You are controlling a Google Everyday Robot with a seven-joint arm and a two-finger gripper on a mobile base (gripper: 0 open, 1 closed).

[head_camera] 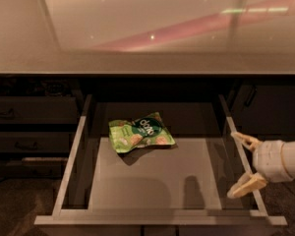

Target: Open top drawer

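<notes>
The top drawer (71,156) is pulled far out from under the counter, and its pale grey inner tray faces up. Its dark front and handle are out of view at the bottom edge. A green snack bag (140,132) lies in the tray toward the back. My gripper (245,164) is at the drawer's right side wall, near the front. Its two tan fingers (246,185) are spread apart, one nearer the back and one nearer the front, and hold nothing.
A glossy pale counter top (147,28) overhangs the drawer. Narrower dark drawer fronts (29,112) with loop handles stand at the left. A dark cabinet front (268,107) is at the right. Dark floor shows at the lower left.
</notes>
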